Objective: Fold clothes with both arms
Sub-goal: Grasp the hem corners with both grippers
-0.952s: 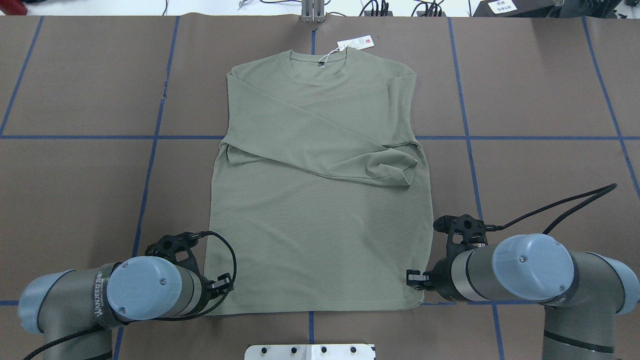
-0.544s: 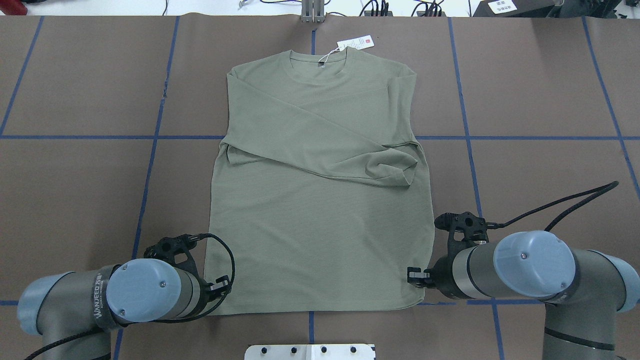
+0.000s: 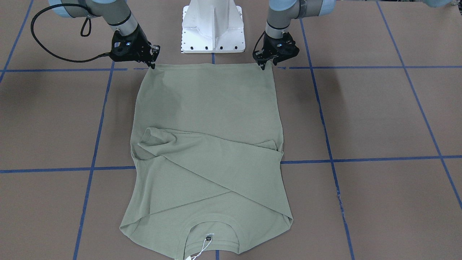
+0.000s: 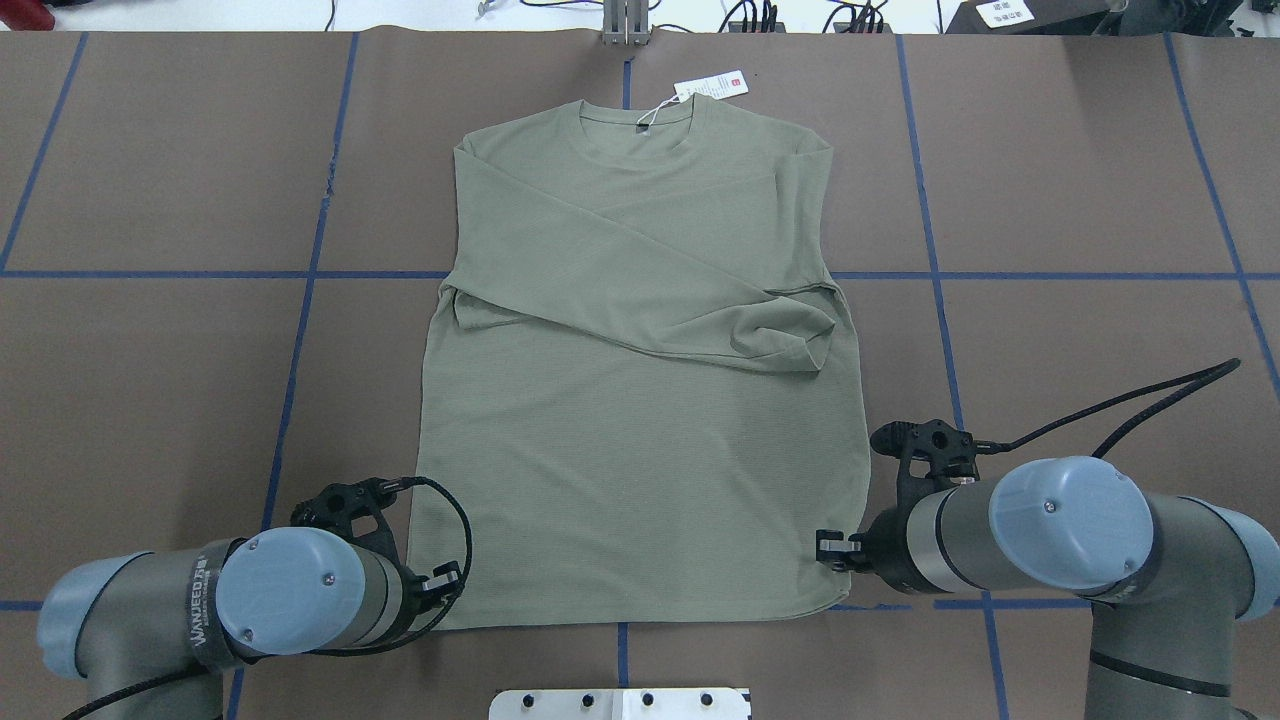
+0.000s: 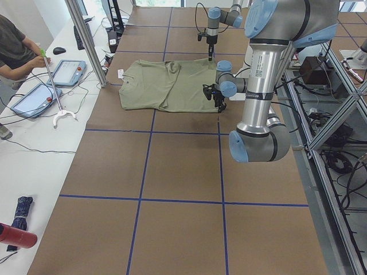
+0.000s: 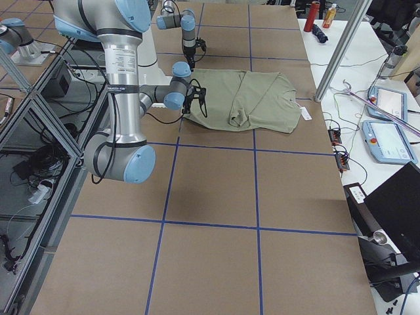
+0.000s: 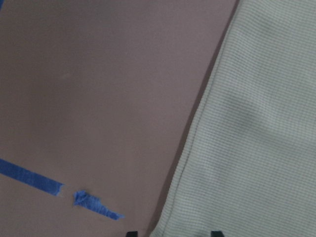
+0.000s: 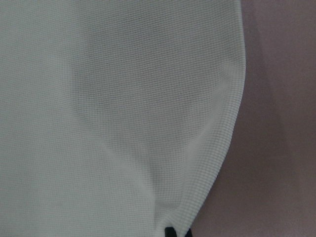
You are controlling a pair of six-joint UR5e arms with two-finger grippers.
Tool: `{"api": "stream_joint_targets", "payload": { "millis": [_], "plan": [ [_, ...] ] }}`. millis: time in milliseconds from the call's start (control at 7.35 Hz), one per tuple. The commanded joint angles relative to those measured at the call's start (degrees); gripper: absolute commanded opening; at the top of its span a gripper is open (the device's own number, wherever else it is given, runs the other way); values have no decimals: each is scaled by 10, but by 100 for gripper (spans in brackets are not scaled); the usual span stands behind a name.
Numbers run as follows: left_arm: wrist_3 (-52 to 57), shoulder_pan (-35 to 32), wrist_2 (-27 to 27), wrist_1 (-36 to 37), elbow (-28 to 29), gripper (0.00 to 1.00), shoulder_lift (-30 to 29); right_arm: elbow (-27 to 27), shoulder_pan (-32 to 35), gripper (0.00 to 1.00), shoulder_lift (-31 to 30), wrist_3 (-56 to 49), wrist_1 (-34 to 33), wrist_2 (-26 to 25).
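Note:
The sage-green long-sleeved shirt (image 4: 640,450) lies flat on the brown table, collar far from me, both sleeves folded across its chest. Its white hang tag (image 4: 712,87) lies beyond the collar. My left gripper (image 3: 267,65) stands over the hem's left corner. In the left wrist view its fingertips (image 7: 131,233) are apart, with the shirt's edge (image 7: 197,163) between them. My right gripper (image 3: 151,65) is at the hem's right corner. In the right wrist view (image 8: 177,232) it is closed on a raised pucker of shirt cloth (image 8: 207,163).
The white pedestal base (image 3: 213,25) stands just behind the hem, between my arms. Blue tape lines (image 4: 300,330) cross the table. A metal post (image 4: 625,25) stands at the far edge. An operator (image 5: 14,46) and tablets (image 5: 69,71) are beyond the far edge.
My left arm has moved a little toward the near edge along the shirt's left side. My right arm has barely moved, and the shirt's right edge near the hem looks the same.

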Motion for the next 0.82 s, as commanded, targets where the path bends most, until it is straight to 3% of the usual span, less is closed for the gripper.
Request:
{"api": "stream_joint_targets", "payload": {
  "millis": [0,544,680],
  "plan": [
    [0,1,0,0,0,50,0,0,2,0,0,-1,-1,1],
    [0,1,0,16,-1,48,0,-1,6,0,-2,-4,-1,2],
    [0,1,0,16,-2,35,-2,-1,7,0,-2,-4,-1,2]
  ]
}}
